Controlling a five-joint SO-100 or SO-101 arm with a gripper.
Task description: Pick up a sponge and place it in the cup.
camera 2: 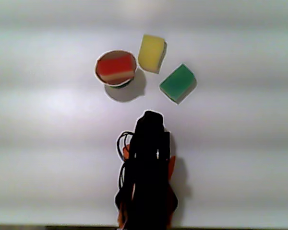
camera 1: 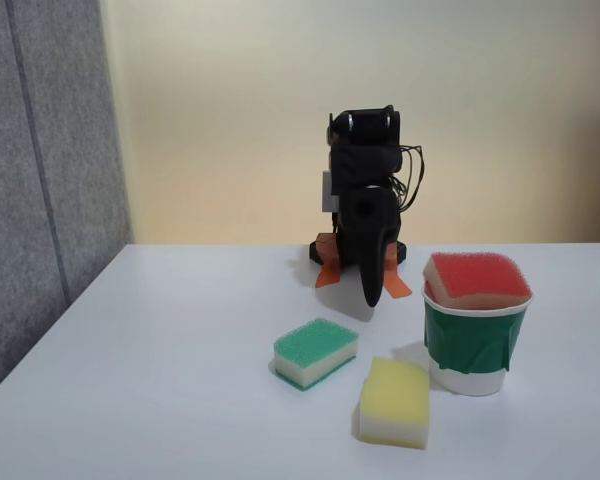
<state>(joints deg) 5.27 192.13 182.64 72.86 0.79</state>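
Observation:
The red-topped sponge (camera 1: 476,277) sits wedged in the mouth of the white cup (camera 1: 475,340) with the dark green band, its top rising above the rim. Seen from above in the other view, the sponge (camera 2: 116,67) fills the cup (camera 2: 98,72) opening. My black arm is folded back at its base. Its gripper (camera 1: 373,298) hangs down toward the table, left of the cup and apart from it, shut with nothing in it. In the other view the gripper (camera 2: 151,119) shows as a dark shape below the cup.
A green-topped white sponge (camera 1: 316,350) (camera 2: 177,83) lies left of the cup in the fixed view. A plain yellow sponge (camera 1: 395,400) (camera 2: 151,52) lies in front of both. A grey panel (camera 1: 40,150) stands along the white table's (camera 1: 160,350) left edge.

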